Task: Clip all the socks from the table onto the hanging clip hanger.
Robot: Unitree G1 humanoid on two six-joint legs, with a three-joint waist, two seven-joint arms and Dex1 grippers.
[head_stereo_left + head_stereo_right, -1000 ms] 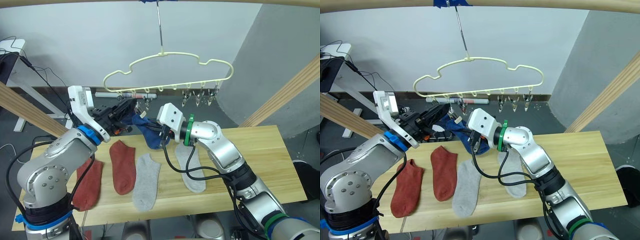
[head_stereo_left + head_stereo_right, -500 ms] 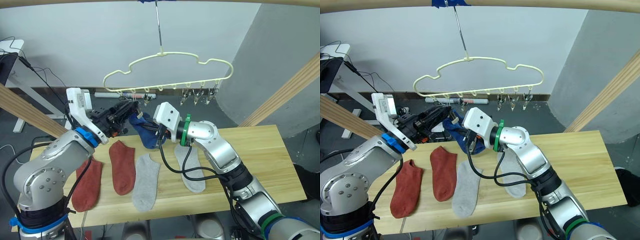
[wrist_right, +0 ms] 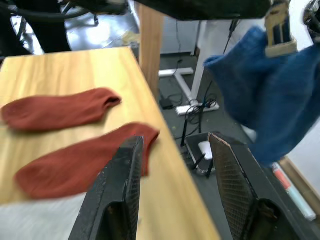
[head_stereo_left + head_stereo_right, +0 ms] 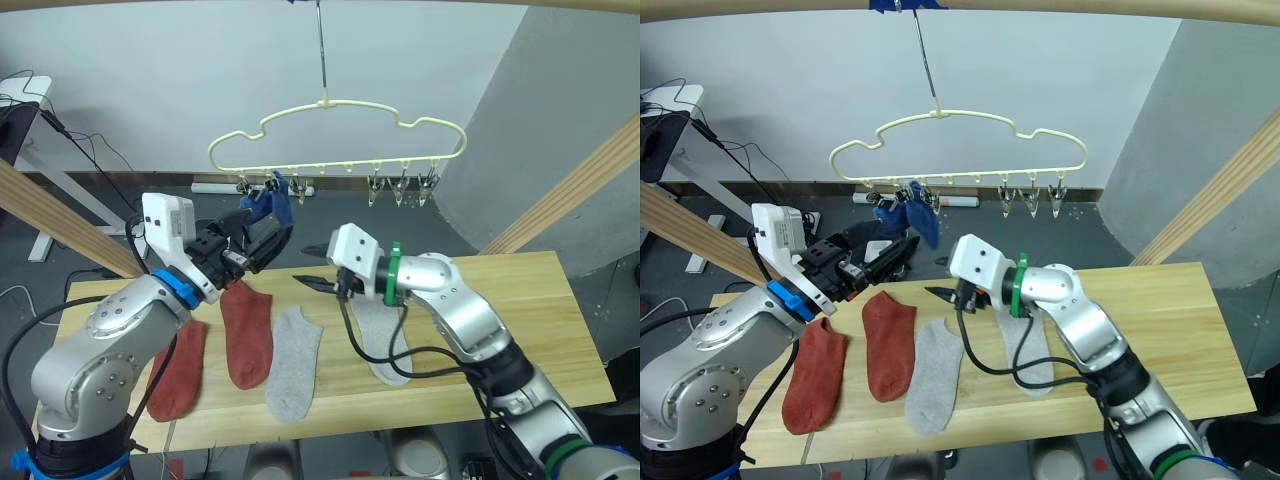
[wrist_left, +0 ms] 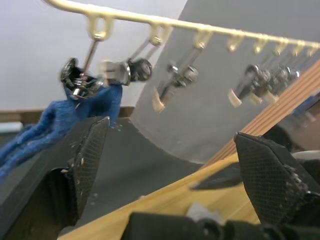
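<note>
four socks lie flat on the worktop [image 4: 520, 300]: two rust-red socks [image 4: 245, 330] at the robot's left, then a light grey sock [image 4: 293, 362] and a second grey sock [image 4: 385, 345] partly crossed by the right arm's cable. the right claw [image 4: 318, 282] has let go of the blue sock [image 4: 915, 215] it held half a second ago and drawn back; it now hovers well above the worktop, its fingers [image 3: 122, 200] spread apart with nothing between them. the left claw [image 4: 895, 252] has also come off the sock and sits just below it, fingers [image 5: 87, 155] wide apart and empty. the blue sock now hangs from a silver clip [image 5: 75, 82] at the left end of the clip hanger [image 4: 340, 135], bunched so i cannot tell if it is one sock or two. behind are a pale wall, a grey panel, slanted wooden poles [image 4: 570, 190] and a dark floor with cables.
</note>
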